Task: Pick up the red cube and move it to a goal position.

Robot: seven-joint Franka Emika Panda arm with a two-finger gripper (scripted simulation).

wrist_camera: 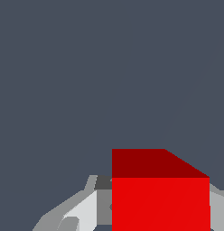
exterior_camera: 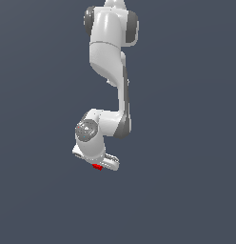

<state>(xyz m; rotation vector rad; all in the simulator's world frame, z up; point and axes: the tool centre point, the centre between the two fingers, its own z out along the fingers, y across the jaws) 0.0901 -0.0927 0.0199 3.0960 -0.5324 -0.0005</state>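
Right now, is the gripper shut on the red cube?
Appears so: the red cube sits between the gripper fingers.

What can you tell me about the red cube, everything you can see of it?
The red cube is a small, plain, bright red block with flat, unmarked faces and sharp edges; one face looks darker, in shade. In the wrist view it fills the space between the grey fingers of the gripper, which flank it on both sides and appear to clamp it. In the exterior view only a sliver of red shows beneath the white hand. Whether it rests on any surface cannot be told.
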